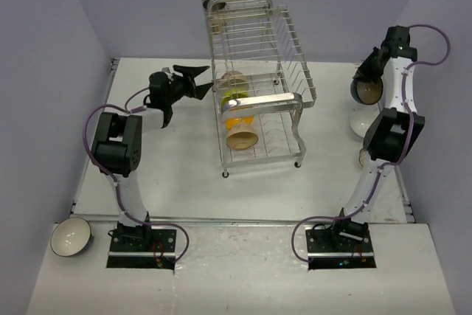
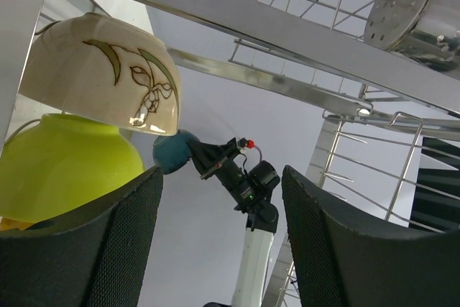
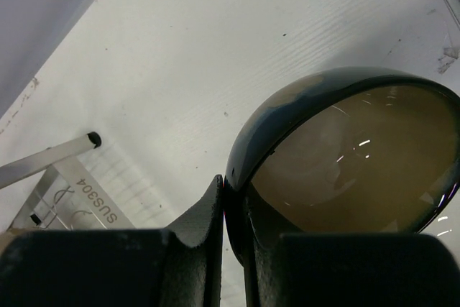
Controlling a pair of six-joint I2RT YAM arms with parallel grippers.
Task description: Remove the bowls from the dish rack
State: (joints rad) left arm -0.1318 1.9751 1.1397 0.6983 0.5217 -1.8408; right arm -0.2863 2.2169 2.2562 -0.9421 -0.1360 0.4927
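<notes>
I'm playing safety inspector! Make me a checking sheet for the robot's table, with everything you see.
Surface: flat white tabletop, a few tiny specks.
Job's things: tall chrome wire dish rack holds a cream leaf-painted bowl, a lime green bowl, a yellow bowl and a tan bowl; a dark blue bowl with tan inside is held out of it; a white bowl sits by the right arm; a pale bowl sits on the near ledge.
Clutter: holed shiny metal cup on the rack's top tier.
Grippers: left pincer open beside the rack; right pincer shut on the dark blue bowl's rim.
Cables: purple cables along both arms.
Surroundings: plain lilac walls.
</notes>
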